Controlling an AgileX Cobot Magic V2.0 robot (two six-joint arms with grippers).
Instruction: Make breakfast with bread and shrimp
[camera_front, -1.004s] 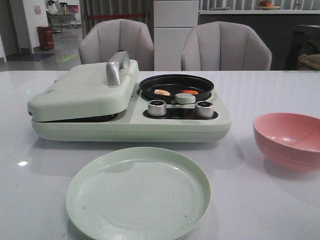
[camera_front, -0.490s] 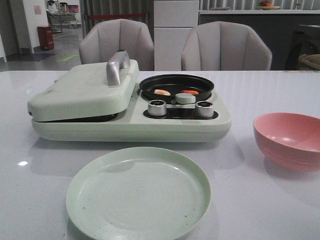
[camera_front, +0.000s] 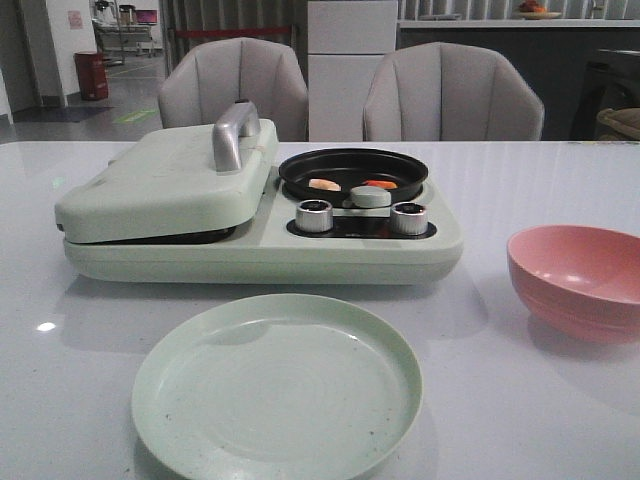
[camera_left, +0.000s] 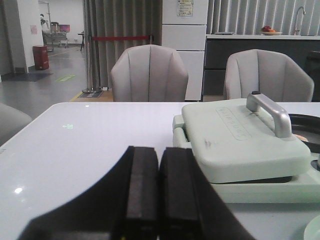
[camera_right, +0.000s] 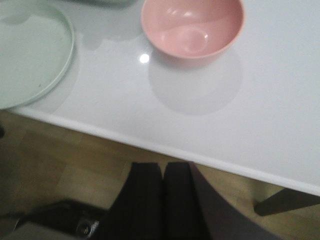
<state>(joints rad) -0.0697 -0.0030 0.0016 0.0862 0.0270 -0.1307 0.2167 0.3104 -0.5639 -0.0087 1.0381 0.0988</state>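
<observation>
A: Where's the shrimp (camera_front: 352, 184)?
B: Two small pieces, one pale, one orange, lie in the black pan (camera_front: 353, 170) on the cooker (camera_front: 262, 238), behind the two knobs (camera_front: 314, 215).
A: And the bread?
B: I can't see any; the lid (camera_front: 170, 180) beside the pan is down.
A: The hands?
B: The left hand (camera_left: 159, 187) is pressed together, holding nothing, above the tabletop (camera_front: 520, 400) near the lid. The right hand (camera_right: 162, 197) is also pressed together, off the tabletop's near edge, with the pink bowl (camera_right: 192, 27) and green plate (camera_right: 30, 50) beyond it.
</observation>
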